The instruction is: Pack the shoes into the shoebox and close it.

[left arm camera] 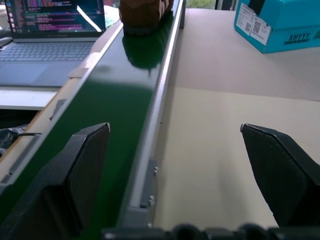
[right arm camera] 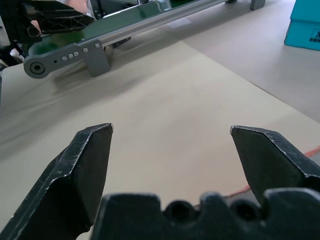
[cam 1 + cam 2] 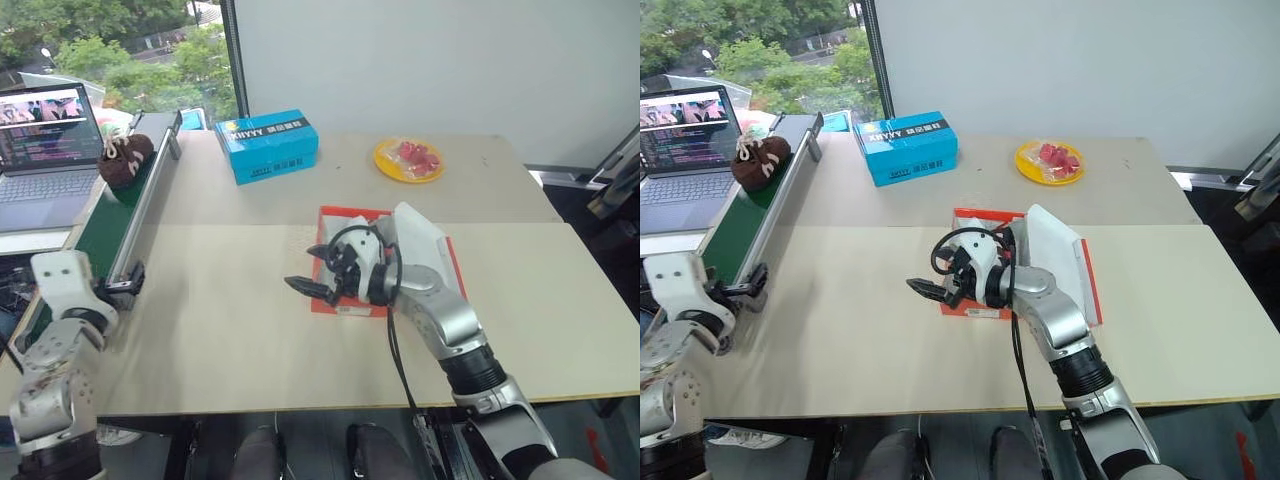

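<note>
Shoebox (image 3: 452,262) lies long axis running away from the robot, lid up; both pincers (image 1: 175,150) (image 2: 170,150) spread, empty.

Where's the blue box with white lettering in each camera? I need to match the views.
Left eye view: blue box on the table's far side, left of the yellow plate.
Right eye view: blue box, same spot.
Left wrist view: blue box far across the table, beyond the belt's rail.
Right wrist view: blue box cut off at the frame's edge.
Shared landmark: green conveyor belt.
</note>
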